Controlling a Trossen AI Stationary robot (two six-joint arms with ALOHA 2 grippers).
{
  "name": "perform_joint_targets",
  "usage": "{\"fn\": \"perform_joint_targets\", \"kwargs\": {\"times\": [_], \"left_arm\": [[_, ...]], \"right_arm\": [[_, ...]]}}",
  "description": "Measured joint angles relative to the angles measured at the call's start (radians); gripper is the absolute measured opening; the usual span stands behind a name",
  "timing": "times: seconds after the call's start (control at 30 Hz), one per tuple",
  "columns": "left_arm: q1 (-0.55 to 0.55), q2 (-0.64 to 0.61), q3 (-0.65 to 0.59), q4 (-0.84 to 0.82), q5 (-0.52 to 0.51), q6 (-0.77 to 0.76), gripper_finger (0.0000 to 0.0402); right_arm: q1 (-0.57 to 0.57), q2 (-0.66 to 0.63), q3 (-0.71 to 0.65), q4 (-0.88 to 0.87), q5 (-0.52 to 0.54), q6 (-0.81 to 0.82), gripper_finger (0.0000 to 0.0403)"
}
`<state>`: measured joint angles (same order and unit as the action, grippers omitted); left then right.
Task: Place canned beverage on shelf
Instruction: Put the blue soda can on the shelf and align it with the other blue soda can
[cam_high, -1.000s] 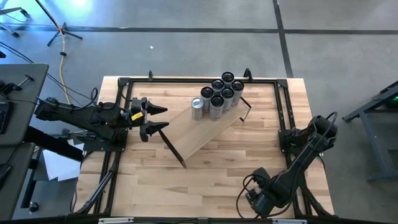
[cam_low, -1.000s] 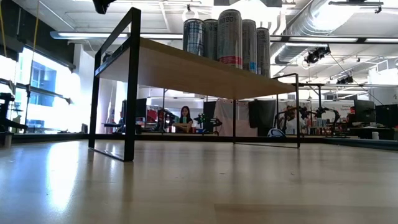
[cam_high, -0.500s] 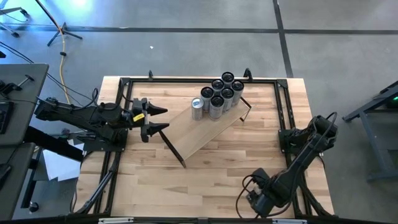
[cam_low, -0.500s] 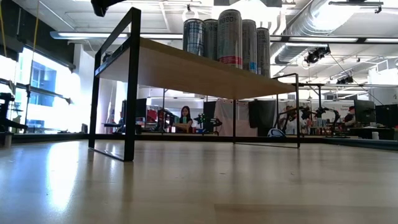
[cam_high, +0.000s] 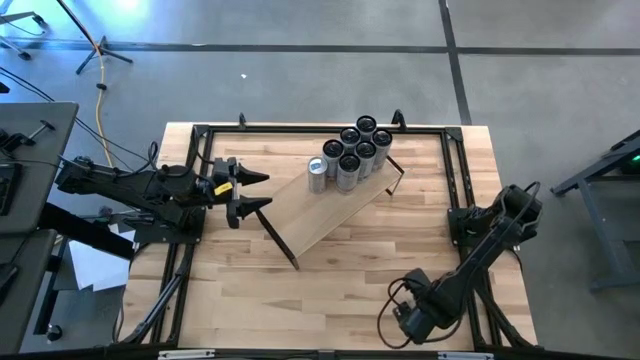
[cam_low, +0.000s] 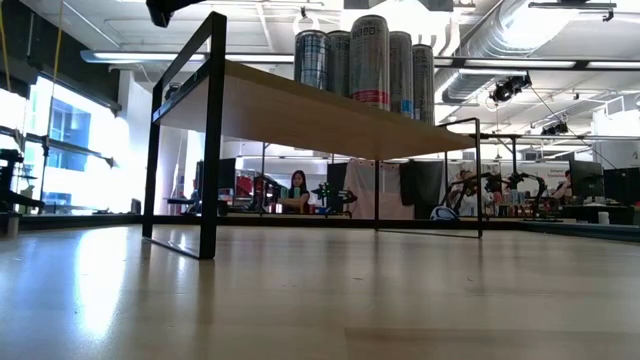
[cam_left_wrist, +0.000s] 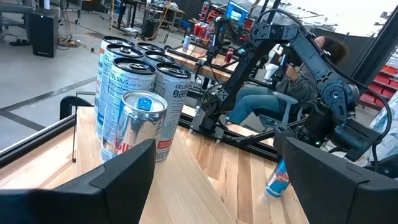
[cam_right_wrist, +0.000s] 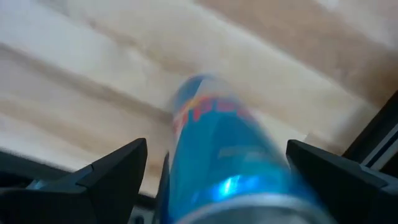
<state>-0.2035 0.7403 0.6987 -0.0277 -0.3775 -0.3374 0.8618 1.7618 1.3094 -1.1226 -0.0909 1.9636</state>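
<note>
I see the shelf lying diagonally across the middle of the table, its pale board raised on black brackets at both short ends. A cluster of upright cans stands packed together on the shelf end nearest the table's far edge; the rest of the board is bare. In the low view the same cans stand on top of the board.

I have the left gripper hovering at the table's left edge, just beside the shelf's near-left end, its fingers spread apart with nothing between them. Its wrist view looks along the board toward the cans.

I have the right gripper low at the table's near-right corner. Its wrist view shows a blue canned beverage centred between the wide-set fingers, close to the camera and over the wood. The fingers stand apart; I cannot tell whether they touch the can. The left wrist view shows this blue can tilted at the right gripper.

A seated person is visible beyond the table.
</note>
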Motion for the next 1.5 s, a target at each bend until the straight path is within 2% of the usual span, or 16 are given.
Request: {"fn": "perform_joint_targets", "kwargs": {"times": [0.4,0.77,1.23,1.5], "left_arm": [[0.000,0.000,0.000,0.000,0.000,-0.001,0.0321],[0.000,0.000,0.000,0.000,0.000,-0.001,0.0321],[0.000,0.000,0.000,0.001,0.000,-0.001,0.0321],[0.000,0.000,0.000,0.000,0.000,-0.001,0.0321]], "right_arm": [[-0.027,0.000,0.000,0.023,-0.020,-0.051,0.0371],[-0.024,0.000,-0.044,0.083,-0.037,0.001,0.0340],[-0.024,0.000,-0.049,0.080,-0.040,-0.008,0.0335],[-0.024,0.000,-0.049,0.085,-0.051,-0.016,0.0315]]}}
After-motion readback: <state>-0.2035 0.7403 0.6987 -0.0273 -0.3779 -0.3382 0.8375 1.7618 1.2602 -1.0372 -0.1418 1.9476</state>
